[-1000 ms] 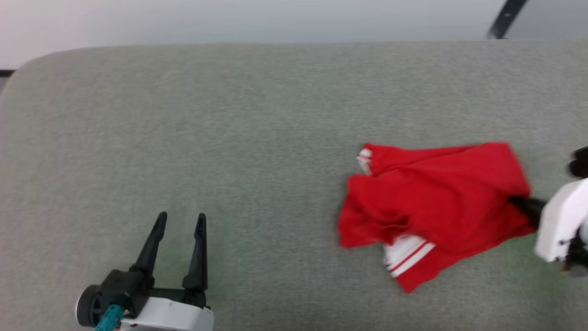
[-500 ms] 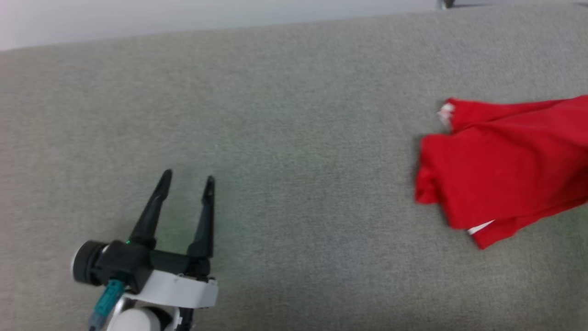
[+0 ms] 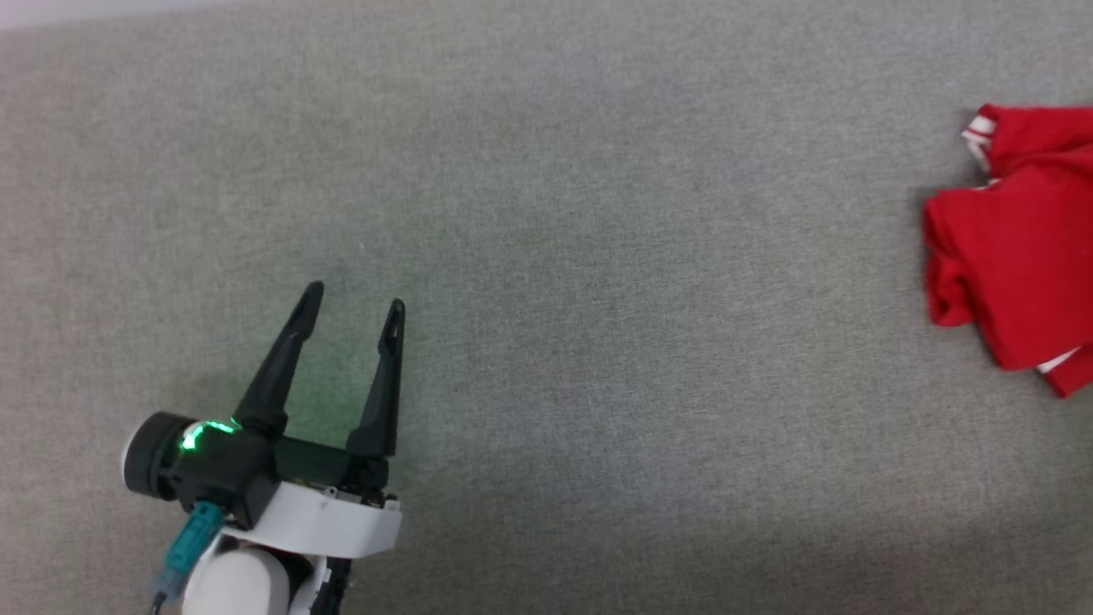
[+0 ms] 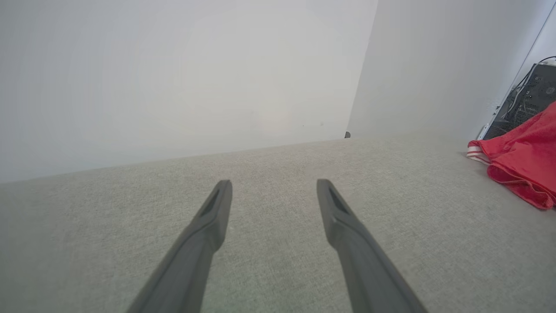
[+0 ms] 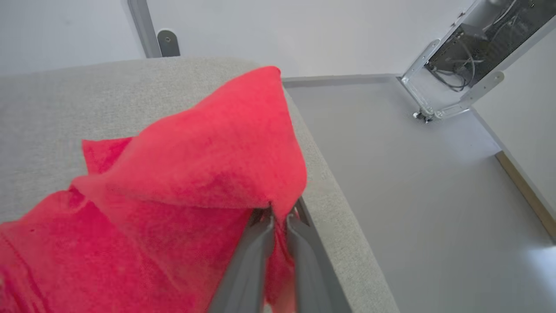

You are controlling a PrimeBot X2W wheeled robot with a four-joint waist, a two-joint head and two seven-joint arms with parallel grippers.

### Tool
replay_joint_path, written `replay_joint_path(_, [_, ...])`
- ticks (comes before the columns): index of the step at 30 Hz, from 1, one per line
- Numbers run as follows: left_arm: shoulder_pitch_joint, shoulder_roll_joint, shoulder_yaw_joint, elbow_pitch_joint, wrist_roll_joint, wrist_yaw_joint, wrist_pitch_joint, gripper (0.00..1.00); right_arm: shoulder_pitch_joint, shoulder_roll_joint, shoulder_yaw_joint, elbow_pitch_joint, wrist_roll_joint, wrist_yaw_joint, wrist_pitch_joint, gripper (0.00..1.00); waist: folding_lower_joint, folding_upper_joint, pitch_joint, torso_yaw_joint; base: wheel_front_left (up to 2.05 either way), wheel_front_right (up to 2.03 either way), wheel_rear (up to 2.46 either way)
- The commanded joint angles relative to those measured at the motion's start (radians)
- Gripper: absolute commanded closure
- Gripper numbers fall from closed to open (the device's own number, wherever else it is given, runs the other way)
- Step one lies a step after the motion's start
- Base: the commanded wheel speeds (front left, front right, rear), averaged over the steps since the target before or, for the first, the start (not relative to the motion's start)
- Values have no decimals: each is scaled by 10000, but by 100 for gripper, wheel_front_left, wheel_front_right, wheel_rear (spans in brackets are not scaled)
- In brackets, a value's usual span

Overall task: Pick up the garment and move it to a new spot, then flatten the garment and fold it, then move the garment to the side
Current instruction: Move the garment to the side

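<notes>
Spread wide, the left tool [image 3: 354, 296] sits at the lower left of the head view, its two dark fingers apart with nothing between them, above a grey fabric-covered worktop [image 3: 598, 256]. A green light glows on its wrist housing. In the left wrist view the left tool [image 4: 273, 182] points across bare grey fabric toward a pale wall [image 4: 173, 78].

At the right edge of the head view lies the garment [image 3: 1016, 248] — bright red, bunched, partly cut off by the frame, with a bit of white-and-red striped trim at its upper left corner. The left wrist view has the garment [image 4: 521, 165] at the far right, resting on the fabric, well apart from the open fingers.

In the right wrist view the right tool [image 5: 280, 217] is clenched on a fold of the garment [image 5: 195, 174] — the fingers almost together, red cloth draped over their tips and lifted into a peak near the worktop's rounded edge. Beyond that edge are a grey floor [image 5: 412, 174] and, at upper right, an open metal box [image 5: 469, 56] with cables.
</notes>
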Motion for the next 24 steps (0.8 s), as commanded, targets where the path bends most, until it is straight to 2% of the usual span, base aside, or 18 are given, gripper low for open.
replay_joint_path(1, [-132,32,3,-40,-34,-36,-4,0,-144,-112,-24,115,-197,-18,-144,100,0,0,116,62,0,0,0])
replay_joint_path(5, [-130,134,9,-125,-6,-40,-4,0,-546,-179,-94,753,-831,-18,-670,100,0,0,217,136,0,0,0])
replay_joint_path(11, [-113,166,-4,-217,55,-41,-4,0,-878,-36,-58,1563,-1098,-18,-1124,100,0,0,263,154,0,0,0])
replay_joint_path(13, [-127,157,-19,-200,63,-41,-4,0,-923,-80,13,1782,-1170,-18,-1285,58,0,0,235,154,0,0,0])
replay_joint_path(15, [-153,142,-31,-164,66,-42,-4,0,-975,-123,60,1964,-1221,-18,-1490,0,0,0,178,161,0,0,0])
replay_joint_path(24, [-137,-47,47,28,75,-44,-6,0,-1134,-453,752,2741,-901,-18,-2063,0,0,0,-371,377,0,0,0])
